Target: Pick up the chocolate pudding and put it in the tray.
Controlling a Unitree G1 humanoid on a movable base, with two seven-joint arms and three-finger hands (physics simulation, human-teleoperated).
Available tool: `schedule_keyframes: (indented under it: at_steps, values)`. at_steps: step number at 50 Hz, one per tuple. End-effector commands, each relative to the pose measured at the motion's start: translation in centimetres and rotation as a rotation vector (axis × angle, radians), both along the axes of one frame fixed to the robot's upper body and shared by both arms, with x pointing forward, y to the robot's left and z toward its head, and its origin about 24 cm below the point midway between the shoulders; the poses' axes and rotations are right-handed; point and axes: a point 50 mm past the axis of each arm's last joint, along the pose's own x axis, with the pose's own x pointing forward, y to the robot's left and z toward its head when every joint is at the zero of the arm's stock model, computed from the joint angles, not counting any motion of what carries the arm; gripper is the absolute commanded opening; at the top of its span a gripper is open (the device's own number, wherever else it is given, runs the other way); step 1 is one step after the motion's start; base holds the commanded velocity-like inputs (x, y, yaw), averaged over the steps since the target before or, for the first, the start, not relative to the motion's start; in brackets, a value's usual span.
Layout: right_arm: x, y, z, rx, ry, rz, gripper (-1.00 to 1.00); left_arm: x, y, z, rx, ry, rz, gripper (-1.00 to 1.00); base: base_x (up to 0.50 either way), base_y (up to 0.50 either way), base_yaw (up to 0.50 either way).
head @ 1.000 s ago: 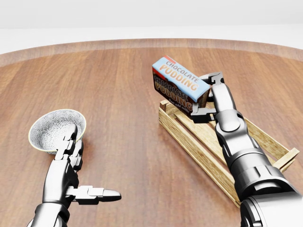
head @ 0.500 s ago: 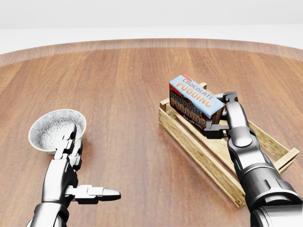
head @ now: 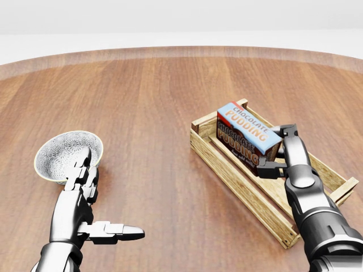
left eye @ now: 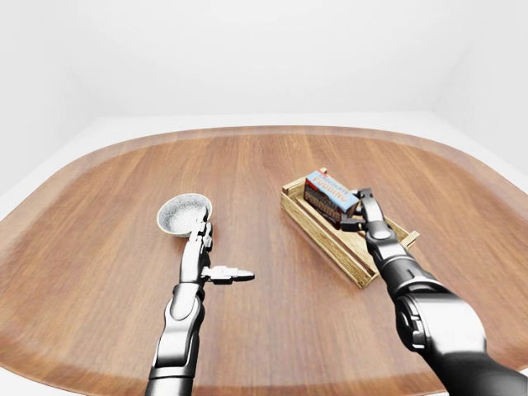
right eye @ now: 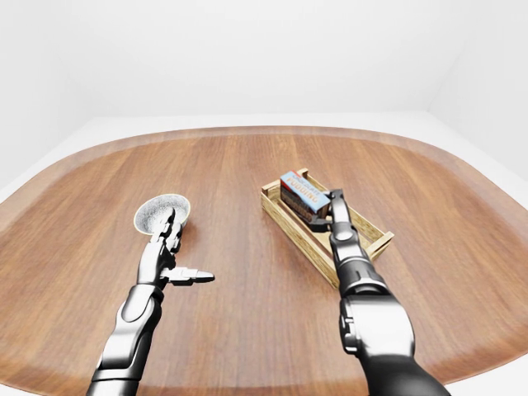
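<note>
- chocolate pudding (head: 247,136) box is held tilted above the upper end of wooden tray (head: 249,192)
- right robot hand (head: 279,148) fingers clamp its right end
- left robot hand (head: 91,198) open, empty, beside bowl (head: 63,153) on tabletop (head: 147,102)

Setting: simulated test room. Evidence: plain white walls (left eye: 247,49), pale floor (left eye: 99,128). One rounded wooden table (left eye: 247,165), rendered surfaces.

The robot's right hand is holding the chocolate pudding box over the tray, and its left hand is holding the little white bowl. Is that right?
Not quite. The left hand holds nothing: its fingers are open beside the white bowl, as the head view shows. The right hand does hold the chocolate pudding box over the tray.
</note>
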Motion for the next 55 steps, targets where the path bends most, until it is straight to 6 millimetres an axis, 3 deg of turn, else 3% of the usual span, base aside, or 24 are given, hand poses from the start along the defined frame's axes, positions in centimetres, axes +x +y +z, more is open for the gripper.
schedule_keyframes:
  at_steps: [1,30,43,44,46,55]
  values:
    - [-0.3,-1.0,-0.1,0.038,-0.009,-0.055,-1.0,-0.1,0.1,0.1,-0.035,-0.004,-0.009,1.0,0.0,0.0,0.0]
    - [-2.1,-3.1,-1.9,0.059,0.046,-0.121,-1.0,-0.1,0.1,0.1,-0.036,-0.005,-0.008,1.0,0.0,0.0,0.0]
    - [-3.1,-3.5,-3.2,0.057,0.086,-0.137,-1.0,-0.1,0.1,0.1,-0.035,-0.005,-0.008,1.0,0.0,0.0,0.0]
    - [-3.8,-3.5,-4.2,0.054,0.118,-0.147,-1.0,-0.1,0.1,0.1,-0.036,-0.005,-0.008,1.0,0.0,0.0,0.0]
    - [-3.3,-3.6,-3.5,0.057,0.096,-0.141,-1.0,-0.1,0.1,0.1,-0.035,-0.005,-0.008,1.0,0.0,0.0,0.0]
    - [-4.0,-3.9,-4.3,0.061,0.123,-0.154,-1.0,-0.1,0.1,0.1,-0.035,-0.005,-0.008,1.0,0.0,0.0,0.0]
